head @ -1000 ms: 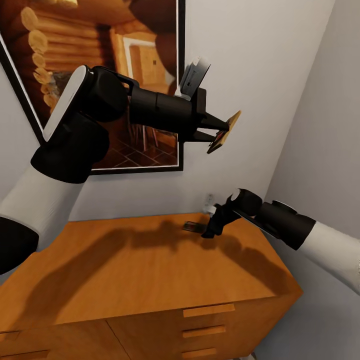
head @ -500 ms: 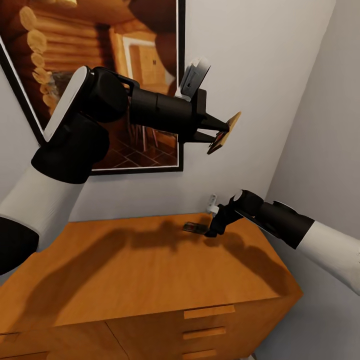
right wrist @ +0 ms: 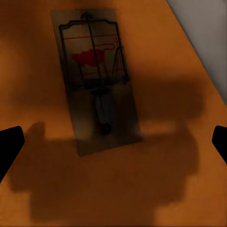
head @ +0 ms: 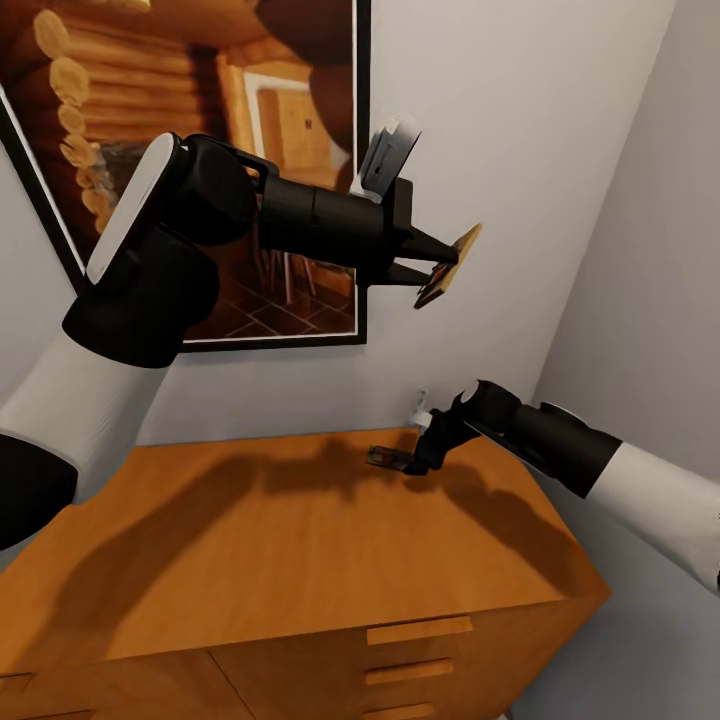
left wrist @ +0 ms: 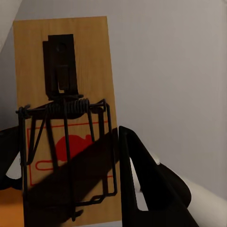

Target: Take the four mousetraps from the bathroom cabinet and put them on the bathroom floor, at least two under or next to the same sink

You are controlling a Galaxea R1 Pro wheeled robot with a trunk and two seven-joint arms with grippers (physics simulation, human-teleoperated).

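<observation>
— Orange-brown wood takes up the near ground: what is on the cabinet point(head: 300, 540)?

— Its broad flat top is mostly bare from the front edge back, crossed by the arms' shadows. Below the front edge, drawers with bar handles point(head: 405, 631) show. Toward the back right of the top, near the wall, one mousetrap point(head: 388, 458) lies flat.

— And the right gripper point(head: 418, 462)?

— It hangs just over that trap, close to the cabinet's right edge and the room's corner. The right wrist view looks straight down on the trap point(right wrist: 97, 80): wire spring, red print, board in shadow. Its dark fingertips point(right wrist: 9, 144) sit far apart at either side, spread wide and touching nothing.

— The left gripper point(head: 440, 265)?

— Raised well above the top, in front of the pale wall and beside the framed picture point(head: 180, 170) of a log room. It is clamped on a second mousetrap point(head: 450, 262), seen nearly edge-on from the head. The left wrist view shows that board's face point(left wrist: 66, 85) upright, with a dark finger point(left wrist: 142, 179) against its edge.
</observation>
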